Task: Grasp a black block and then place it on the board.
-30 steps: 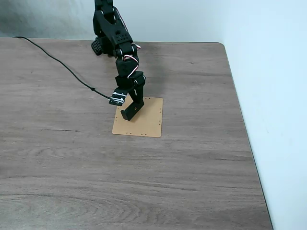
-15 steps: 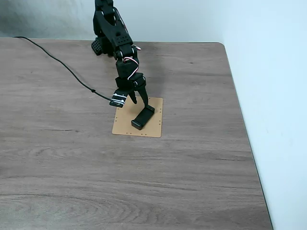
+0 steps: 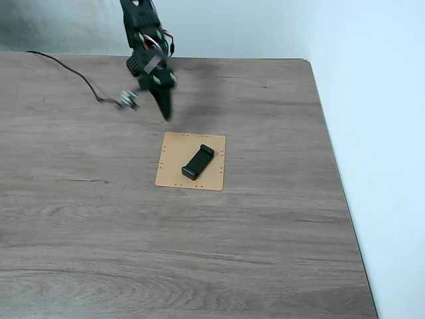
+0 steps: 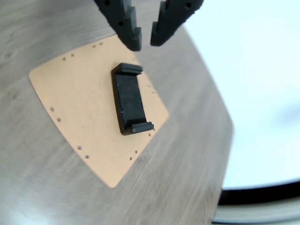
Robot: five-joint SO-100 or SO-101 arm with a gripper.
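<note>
The wood-grain surface (image 3: pixel 265 252) fills most of the fixed view, with its rounded far-right corner and a pale wall beyond; the wrist view shows just one stretch of it, blurred toward the lower right, ending at the same rounded edge. The black arm (image 3: pixel 143 33) can be followed in the fixed view from the top edge down to the far part of the surface, with a black cable (image 3: pixel 66 66) trailing off to the left; the wrist view gives none of that, only the two fingertips coming in from the top edge.

The board (image 3: pixel 174 159) lies flat near the middle of the surface, its edge holes clear in the wrist view (image 4: pixel 75 122). The black block (image 3: pixel 198 162) rests on the right half of the board, lying diagonally in the fixed view; the wrist view (image 4: pixel 129 103) shows its raised ends, which the fixed view barely resolves.

The jaws (image 4: pixel 146 41) stand slightly apart with a narrow gap between the tips and nothing held. In the wrist view the block lies just below them, clear of both tips. In the fixed view the jaws (image 3: pixel 164 111) are blurred and hang above the bare surface, beyond the board's far-left corner, apart from the block.
</note>
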